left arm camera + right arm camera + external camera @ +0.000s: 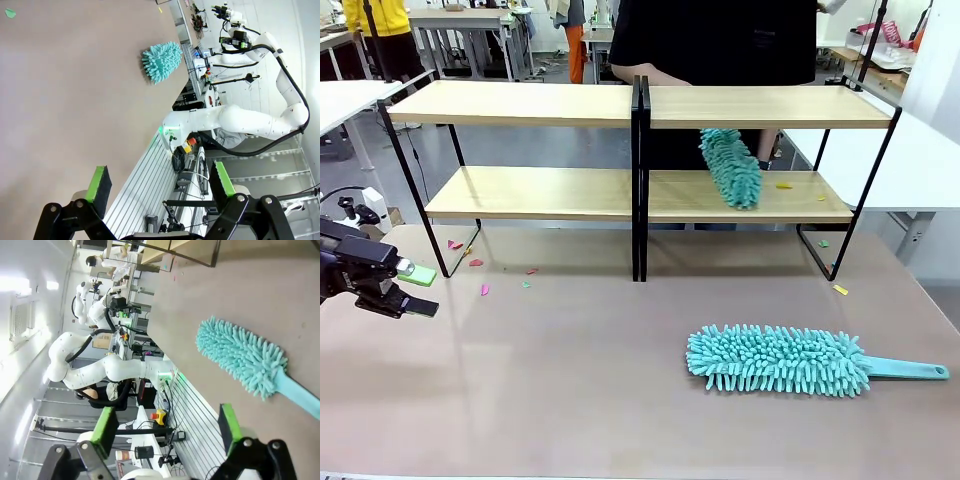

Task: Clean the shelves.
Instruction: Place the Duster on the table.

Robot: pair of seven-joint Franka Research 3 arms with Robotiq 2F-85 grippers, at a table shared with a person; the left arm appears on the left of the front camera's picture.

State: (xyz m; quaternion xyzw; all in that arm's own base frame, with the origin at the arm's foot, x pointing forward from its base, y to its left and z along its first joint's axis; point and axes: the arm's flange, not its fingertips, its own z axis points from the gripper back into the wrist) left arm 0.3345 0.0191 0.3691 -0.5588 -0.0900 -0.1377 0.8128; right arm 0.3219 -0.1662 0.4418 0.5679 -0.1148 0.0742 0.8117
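light-wood shelves (530, 103): two joined two-tier units on thin black frames, sitting at the far side of the brownish table (570, 390), almost as wide as it
person (720, 40): standing behind the shelves, working a teal duster (731, 167) along the right lower board
second duster (780, 359): same fluffy teal kind, lying flat on the table front right, handle pointing right, nobody touching it
paper scraps (480, 268): little pink, green and yellow bits on the table by the left frame legs, a few more on the right lower board
left gripper (413, 288): low at the left edge, fingers apart, holding nothing
right gripper (167, 425): green pads wide apart, empty, the lying duster just ahead
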